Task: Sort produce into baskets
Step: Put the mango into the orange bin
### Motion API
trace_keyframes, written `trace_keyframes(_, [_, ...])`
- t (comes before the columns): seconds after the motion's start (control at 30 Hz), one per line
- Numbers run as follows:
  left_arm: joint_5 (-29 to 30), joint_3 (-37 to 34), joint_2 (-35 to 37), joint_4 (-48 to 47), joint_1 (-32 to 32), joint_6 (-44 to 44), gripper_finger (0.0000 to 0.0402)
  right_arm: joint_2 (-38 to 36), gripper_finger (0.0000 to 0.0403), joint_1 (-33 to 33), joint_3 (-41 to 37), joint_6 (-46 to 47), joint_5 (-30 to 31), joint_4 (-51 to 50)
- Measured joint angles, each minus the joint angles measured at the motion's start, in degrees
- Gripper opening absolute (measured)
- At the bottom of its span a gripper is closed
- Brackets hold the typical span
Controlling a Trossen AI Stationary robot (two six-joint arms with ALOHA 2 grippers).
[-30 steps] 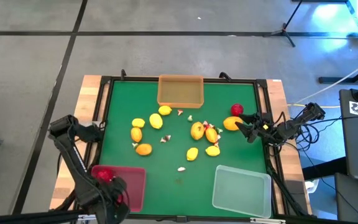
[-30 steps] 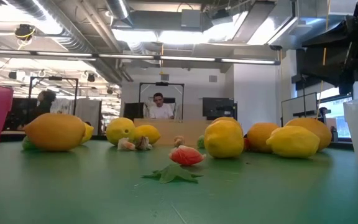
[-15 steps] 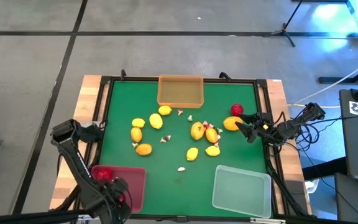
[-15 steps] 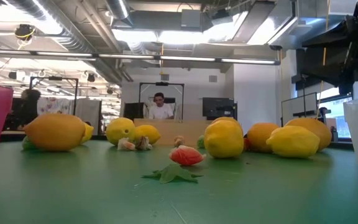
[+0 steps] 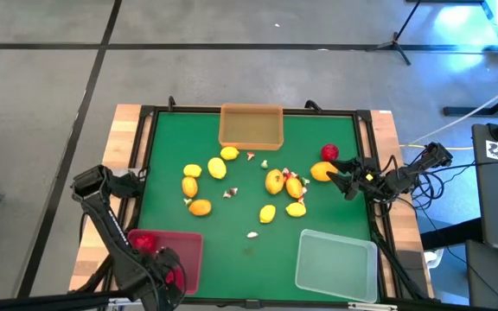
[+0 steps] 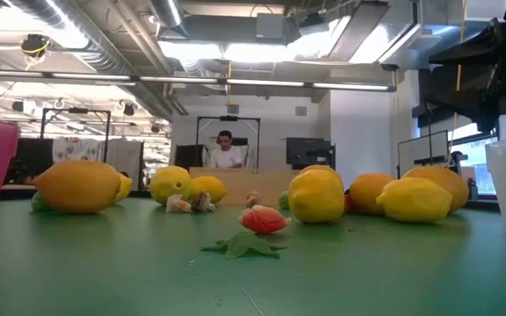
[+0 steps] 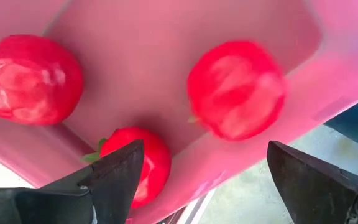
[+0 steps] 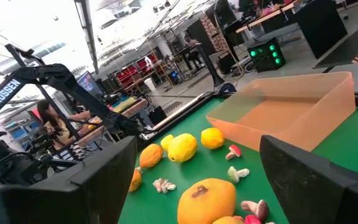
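1. Little has moved: left pincer (image 7: 197,180) stays spread over the red basket (image 5: 188,250), the other arm's spread right pincer (image 5: 342,179) waiting beside an orange fruit (image 5: 322,171).
2. Three red fruits (image 7: 236,89) are binned; yellow fruits (image 5: 217,167), orange ones and small bits remain on the desk (image 5: 249,250).

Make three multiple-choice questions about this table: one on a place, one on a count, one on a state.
1. Where is the orange-tan basket?
A. far edge, middle
B. near left corner
C. near right corner

2. How many red fruits lie in the red basket?
A. one
B. three
C. five

3. What is in the clear basket?
A. lemons
B. red fruits
C. nothing

Answers:
1. A, the high view shows it at the mat's far edge.
2. B, the left wrist view shows three red fruits inside.
3. C, the high view shows only its bare bottom.
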State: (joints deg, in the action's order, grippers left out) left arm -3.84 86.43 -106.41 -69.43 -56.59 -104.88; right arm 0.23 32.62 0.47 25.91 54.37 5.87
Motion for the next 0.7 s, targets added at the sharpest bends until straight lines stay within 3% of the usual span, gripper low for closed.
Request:
trace_keyframes(0.23, [6.39,-0.01,0.85,-0.52,3.41,0.05,0.0333,0.00,0.0337,0.00,0.00,0.00,0.00,0.00])
trace_keyframes(0.4, [17.15,0.00,5.13,-0.06,9.64,5.42,0.0333,0.00,0.0337,0.00,0.00,0.00,0.00,0.00])
trace_keyframes(0.57, [29.11,0.04,9.14,3.53,18.95,18.62,0.0333,0.00,0.0337,-0.01,0.00,0.00,-0.01,0.00])
trace_keyframes(0.7, [30.32,0.04,9.59,10.66,27.39,34.04,0.0333,0.00,0.0337,-0.01,0.02,1.31,-0.78,-0.01])
